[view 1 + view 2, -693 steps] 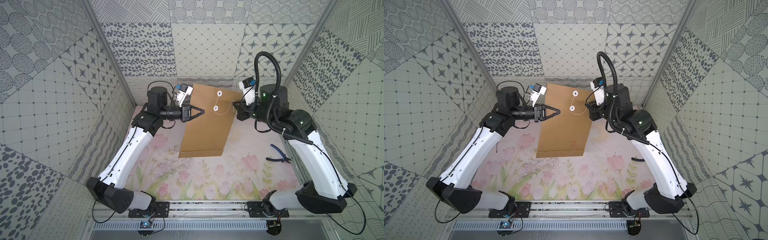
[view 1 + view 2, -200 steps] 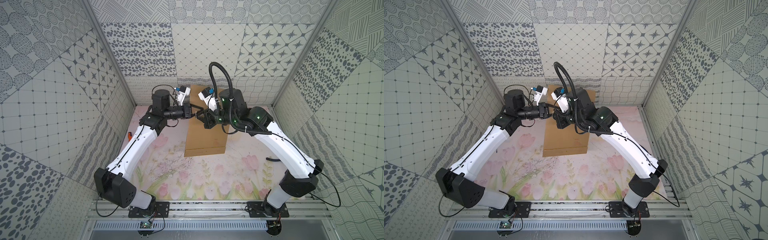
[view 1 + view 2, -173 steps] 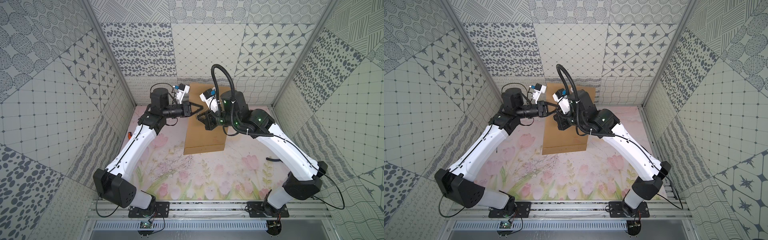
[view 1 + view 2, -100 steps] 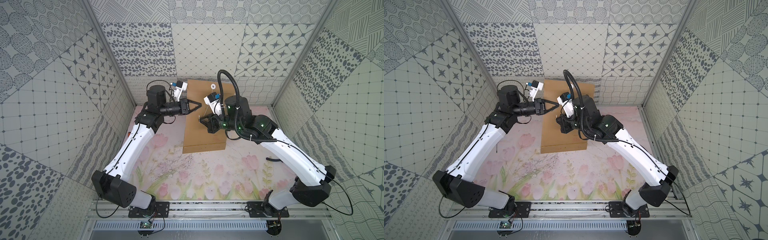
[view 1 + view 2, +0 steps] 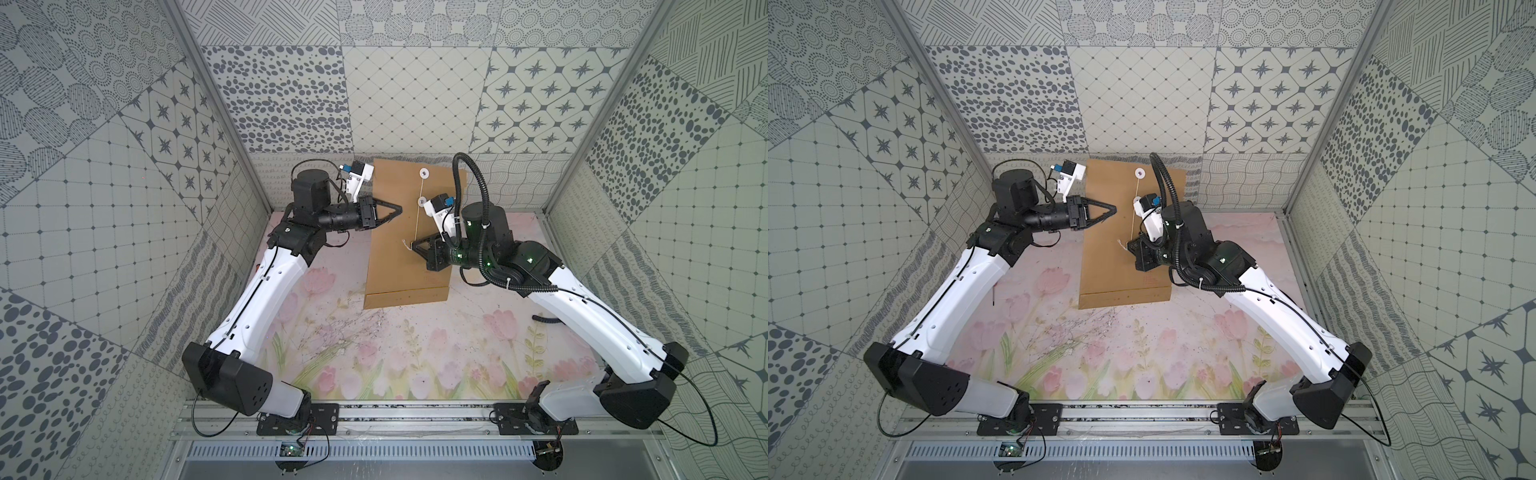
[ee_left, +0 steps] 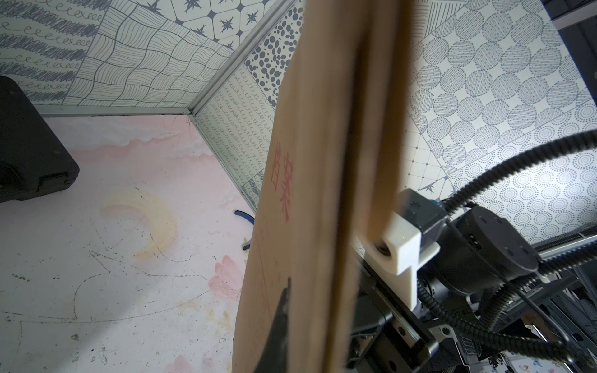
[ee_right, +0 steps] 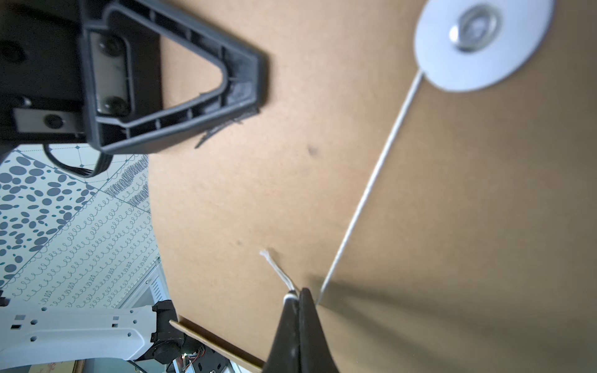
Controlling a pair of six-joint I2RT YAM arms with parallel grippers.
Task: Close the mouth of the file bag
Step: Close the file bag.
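The file bag (image 5: 395, 257), a flat brown envelope, is tilted up with its near end clear of the mat in both top views (image 5: 1108, 257). Its mouth is the raised far end, where the flap carries a white button (image 5: 423, 171); a second button (image 5: 421, 202) sits below it. My left gripper (image 5: 399, 208) is shut on the bag's left edge. The left wrist view shows the bag (image 6: 307, 193) edge-on with one finger (image 6: 281, 323) against it. My right gripper (image 7: 298, 292) is shut on the free end of the white string (image 7: 371, 181), which runs taut from a button (image 7: 478, 42).
A black plastic case (image 6: 29, 145) lies on the floral mat by the back wall. Blue-handled pliers (image 6: 244, 218) lie near the right wall, partly hidden under my right arm (image 5: 582, 307) in a top view. Patterned walls stand close on three sides.
My right gripper has moved from the bag's right edge in over the bag and toward the front, pulling the string straight. The left gripper has kept the bag at about the same height.
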